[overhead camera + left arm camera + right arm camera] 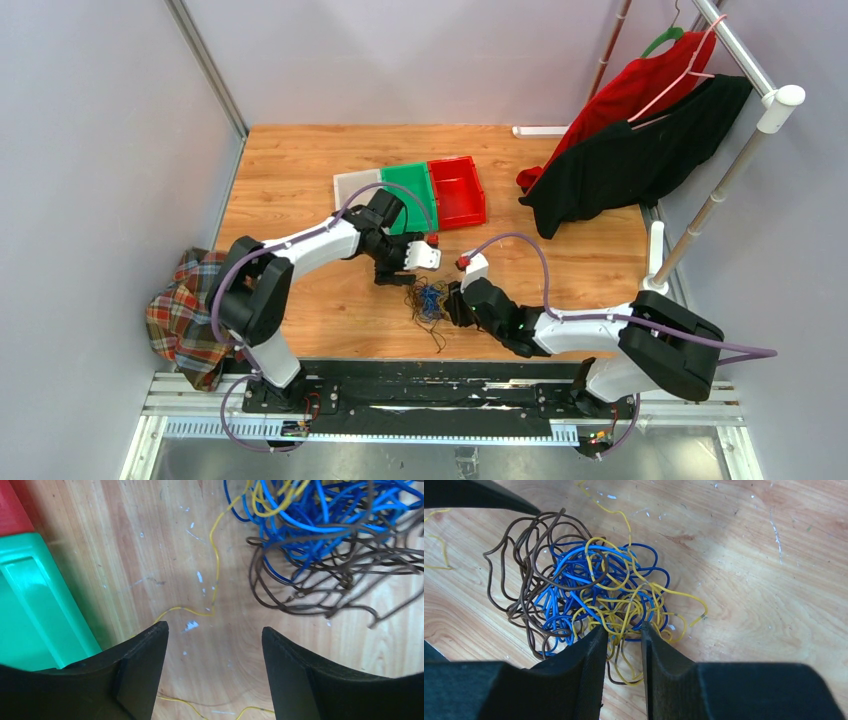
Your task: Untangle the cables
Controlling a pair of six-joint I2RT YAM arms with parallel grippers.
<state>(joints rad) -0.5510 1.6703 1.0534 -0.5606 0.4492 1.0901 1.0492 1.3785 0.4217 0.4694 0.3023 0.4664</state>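
Note:
The cables point(428, 300) lie as one small tangle of blue, brown and yellow wires on the wooden table, between my two grippers. My right gripper point(452, 303) is at the tangle's right edge. In the right wrist view its jaws point(624, 630) stand narrowly apart, with loose yellow strands of the cables point(594, 590) in the gap. My left gripper point(395, 272) hangs just up and left of the tangle. Its jaws point(215, 630) are wide open over bare wood, nothing between them, with the cables point(330, 545) ahead to the right. One thin yellow wire point(215, 570) trails out towards it.
A pale grey bin point(355, 187), a green bin point(408, 190) and a red bin point(458, 190) sit in a row behind the left gripper; the green bin point(30, 600) is close on its left. A plaid cloth point(185, 310) hangs off the left edge. Clothes point(630, 140) hang back right.

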